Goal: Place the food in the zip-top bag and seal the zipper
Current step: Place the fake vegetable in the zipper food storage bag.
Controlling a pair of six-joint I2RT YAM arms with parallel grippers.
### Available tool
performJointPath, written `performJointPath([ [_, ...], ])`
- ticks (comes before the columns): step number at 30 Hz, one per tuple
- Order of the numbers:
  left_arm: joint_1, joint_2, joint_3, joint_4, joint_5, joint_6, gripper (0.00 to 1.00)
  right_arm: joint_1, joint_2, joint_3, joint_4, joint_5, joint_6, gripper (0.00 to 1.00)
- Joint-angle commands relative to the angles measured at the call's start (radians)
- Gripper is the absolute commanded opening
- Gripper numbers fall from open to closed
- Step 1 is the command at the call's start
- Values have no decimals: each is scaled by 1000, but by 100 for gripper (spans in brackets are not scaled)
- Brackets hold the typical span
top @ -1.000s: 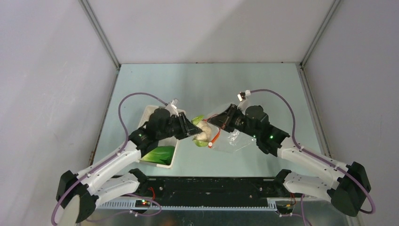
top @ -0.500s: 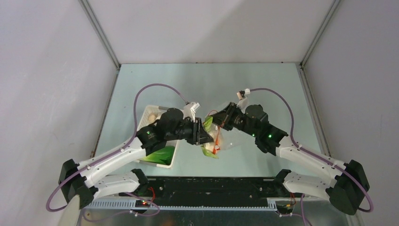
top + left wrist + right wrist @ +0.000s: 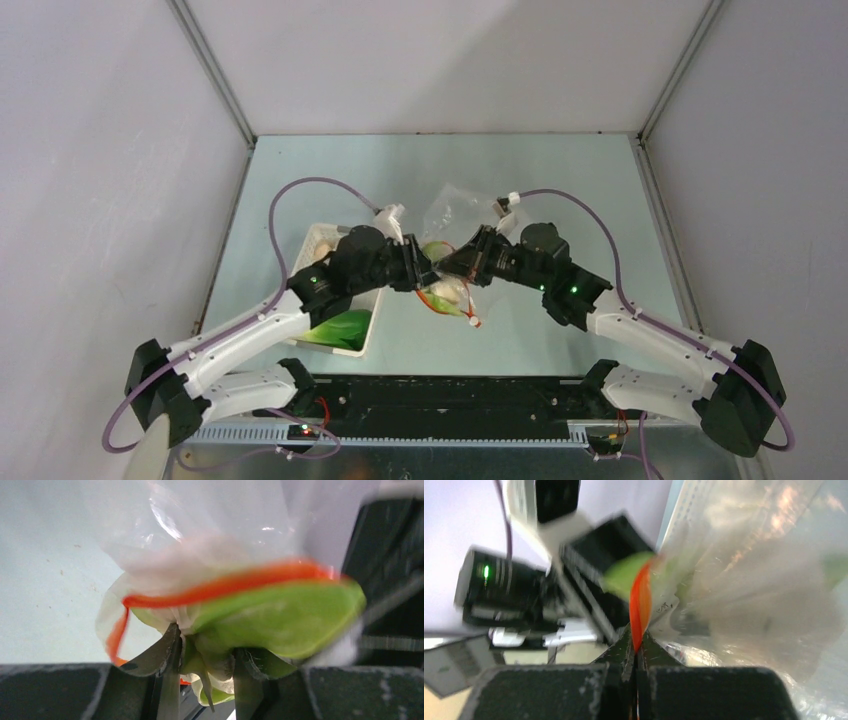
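Basket (image 3: 352, 350) seemingly just left of bag (image 3: 450, 205)

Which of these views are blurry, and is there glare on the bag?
Top external: sharp, evenly lit, slight sheen on the zip-top bag. Left wrist: glare streaks on the plastic; cauliflower leaves and zipper soft-focused. Right wrist: heavy motion blur, only the right hand fairly crisp.

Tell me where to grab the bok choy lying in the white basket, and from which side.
Pinch the bok choy across its green leaf at the basket's near end, coming straight down: it lies flat, and the walls probably block a sideways approach. Any stalk is hidden by the left arm.
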Motion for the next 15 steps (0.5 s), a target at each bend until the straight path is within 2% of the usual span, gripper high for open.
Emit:
performJointPath([
  [1,120,-40,-59,261,-25,-223,0,40,-4,14,23,-232,38,0],
  [4,164,-52,-107,330,1,-304,0,45,0,6,13,-258,36,0],
  [10,188,-128,-129,294,-129,-409,0,36,-10,4,-78,-266,-5,0],
  [15,189,-161,-125,282,-185,-475,0,32,10,-11,29,-273,31,0],
])
